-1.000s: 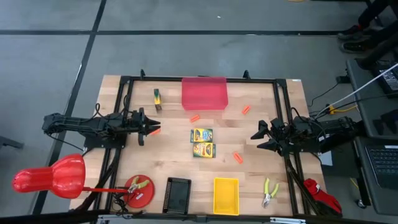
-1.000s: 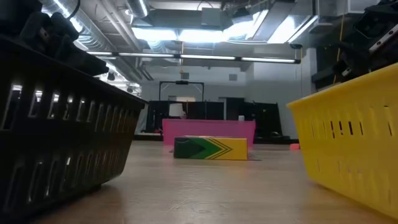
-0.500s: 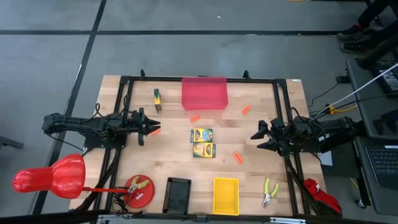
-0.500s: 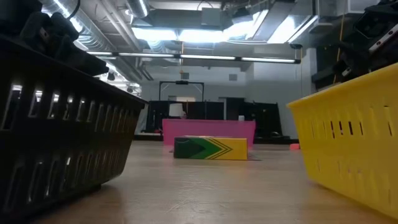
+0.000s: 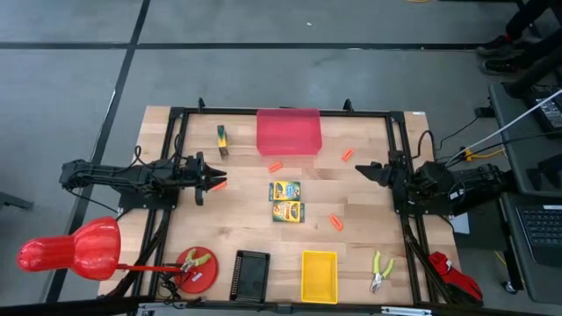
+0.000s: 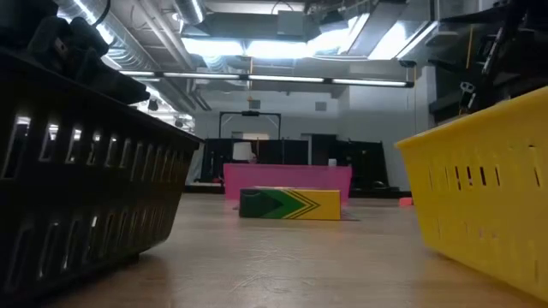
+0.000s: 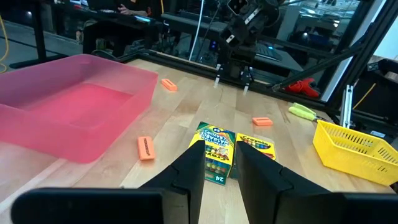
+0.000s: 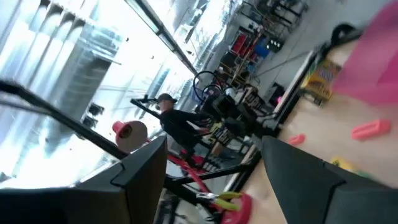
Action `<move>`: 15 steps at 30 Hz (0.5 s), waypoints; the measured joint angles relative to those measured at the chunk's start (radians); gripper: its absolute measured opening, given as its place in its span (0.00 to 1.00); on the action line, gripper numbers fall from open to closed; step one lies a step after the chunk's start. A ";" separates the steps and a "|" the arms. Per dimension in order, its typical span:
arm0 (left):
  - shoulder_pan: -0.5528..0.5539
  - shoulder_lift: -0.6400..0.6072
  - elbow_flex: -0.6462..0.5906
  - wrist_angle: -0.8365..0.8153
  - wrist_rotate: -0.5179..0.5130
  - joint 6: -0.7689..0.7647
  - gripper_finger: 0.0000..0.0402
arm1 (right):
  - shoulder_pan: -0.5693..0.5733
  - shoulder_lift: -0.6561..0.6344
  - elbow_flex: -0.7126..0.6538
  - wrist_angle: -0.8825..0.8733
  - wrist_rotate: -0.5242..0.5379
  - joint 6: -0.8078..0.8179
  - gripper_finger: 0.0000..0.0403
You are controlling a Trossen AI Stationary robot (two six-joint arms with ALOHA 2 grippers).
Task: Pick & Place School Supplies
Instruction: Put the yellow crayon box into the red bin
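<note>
Two crayon boxes [image 5: 285, 202] lie mid-frame; left end effector [image 5: 215, 182] (open) and right end effector [image 5: 366, 169] (open) flank them.

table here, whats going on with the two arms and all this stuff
Nothing is being held. The left tool hovers open at the table's left side, aimed at the two crayon boxes lying side by side mid-table. The right tool is open at the right side, also empty. A small green-and-yellow block stands beside the pink bin. Black and yellow baskets wait at the near edge; no supplies are in the bin or baskets.
</note>
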 joint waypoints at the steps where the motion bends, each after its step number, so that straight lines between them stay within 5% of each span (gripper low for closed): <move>1: 0.000 0.000 0.000 0.000 0.000 0.000 0.21 | 0.000 0.009 0.000 0.002 0.005 0.031 0.65; 10: 0.000 0.000 0.000 0.000 0.000 0.000 0.21 | 0.000 0.110 0.000 0.002 0.212 0.168 0.65; 15: 0.000 0.000 0.000 0.000 0.000 0.000 0.21 | 0.005 0.213 0.000 0.150 0.307 0.178 0.65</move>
